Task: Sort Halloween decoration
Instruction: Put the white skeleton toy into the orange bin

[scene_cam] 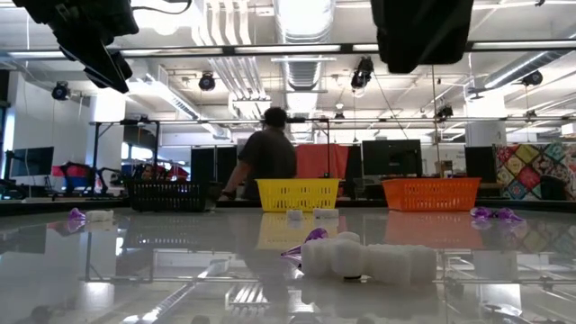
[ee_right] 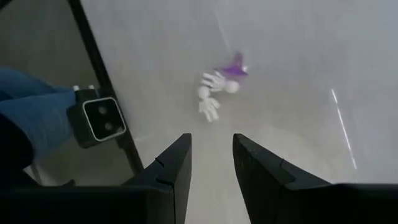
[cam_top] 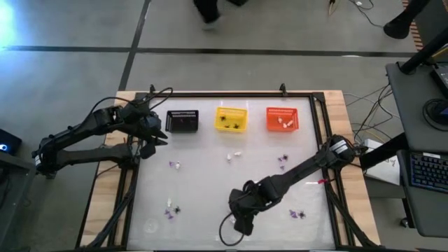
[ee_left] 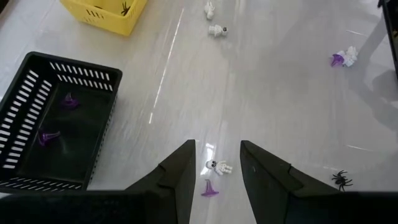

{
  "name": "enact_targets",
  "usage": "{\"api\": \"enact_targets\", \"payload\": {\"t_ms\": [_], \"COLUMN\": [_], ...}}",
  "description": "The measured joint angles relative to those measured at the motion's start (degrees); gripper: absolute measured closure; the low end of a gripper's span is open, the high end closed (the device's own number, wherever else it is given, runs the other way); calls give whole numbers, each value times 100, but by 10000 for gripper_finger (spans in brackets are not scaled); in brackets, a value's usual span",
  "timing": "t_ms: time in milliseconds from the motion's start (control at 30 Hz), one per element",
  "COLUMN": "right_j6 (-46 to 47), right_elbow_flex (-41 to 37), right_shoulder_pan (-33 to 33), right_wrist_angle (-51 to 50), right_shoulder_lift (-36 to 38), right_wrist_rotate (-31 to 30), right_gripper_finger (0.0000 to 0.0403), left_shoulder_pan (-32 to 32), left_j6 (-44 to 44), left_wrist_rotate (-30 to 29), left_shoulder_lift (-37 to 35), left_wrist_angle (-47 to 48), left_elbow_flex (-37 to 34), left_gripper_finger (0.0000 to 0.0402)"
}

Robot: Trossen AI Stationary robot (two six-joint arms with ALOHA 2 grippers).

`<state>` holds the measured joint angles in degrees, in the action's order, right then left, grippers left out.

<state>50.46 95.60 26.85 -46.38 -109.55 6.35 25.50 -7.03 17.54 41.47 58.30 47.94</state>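
The Halloween decoration lies scattered on the white table: a white skeleton [ee_left: 217,167] with a purple hat [ee_left: 209,188] near the black basket, another white skeleton with a purple hat [ee_right: 221,84] near the front edge, and more pieces [cam_top: 283,161] across the middle. My left gripper [ee_left: 217,146] hangs open above the first pair, at the table's far left. My right gripper [ee_right: 211,138] hangs open near the table's front middle [cam_top: 241,222], above and short of the second pair. Neither holds anything.
The black basket [cam_top: 183,121] with purple hats, the yellow basket [cam_top: 231,119] and the orange basket [cam_top: 282,119] stand in a row along the far edge. A small camera [ee_right: 99,121] sits at the near edge. A person [scene_cam: 270,153] stands beyond the table.
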Motion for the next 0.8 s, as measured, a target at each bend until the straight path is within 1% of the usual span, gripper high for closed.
{"api": "enact_targets", "payload": {"t_ms": [167,233,800], "right_j6": [-509,-632,-855], "right_elbow_flex": [-432,-543,-715], "right_shoulder_pan": [104,114,166], "right_wrist_angle": [1081,1320,1546], "right_shoulder_lift": [-52,-134,-645], "right_wrist_rotate": [-34,-26,-35], "right_gripper_finger": [294,294,294], "left_shoulder_pan": [0,0,0], "left_j6": [2,5,70], "left_wrist_rotate": [0,0,0], "left_shoulder_lift": [7,9,56], "left_wrist_angle": [0,0,2], "left_elbow_flex": [0,2,2], "left_gripper_finger": [293,293,293]}}
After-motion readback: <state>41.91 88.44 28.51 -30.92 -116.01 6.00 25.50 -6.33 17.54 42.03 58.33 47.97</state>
